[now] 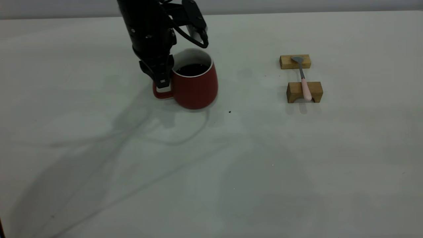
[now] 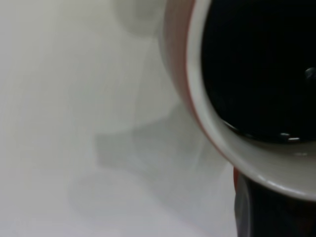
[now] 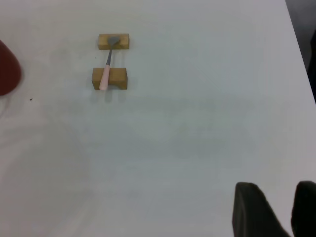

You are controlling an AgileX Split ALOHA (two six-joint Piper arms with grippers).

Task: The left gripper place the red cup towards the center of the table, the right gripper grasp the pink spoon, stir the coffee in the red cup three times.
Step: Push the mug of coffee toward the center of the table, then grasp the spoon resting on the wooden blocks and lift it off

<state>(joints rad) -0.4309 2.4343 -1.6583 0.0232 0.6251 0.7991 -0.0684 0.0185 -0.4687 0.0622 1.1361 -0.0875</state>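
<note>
Cup being placed; spoon untouched.

The left gripper, fingers closed on the red cup's handle, has it on the bench. Right of the cup, the pink spoon rests across wooden blocks; grasping and stirring remain.

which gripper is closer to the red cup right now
Left. The left gripper is down at the red cup, right at its handle. The right gripper is held far off, high above the table and short of the pink spoon, and is out of the exterior view.
</note>
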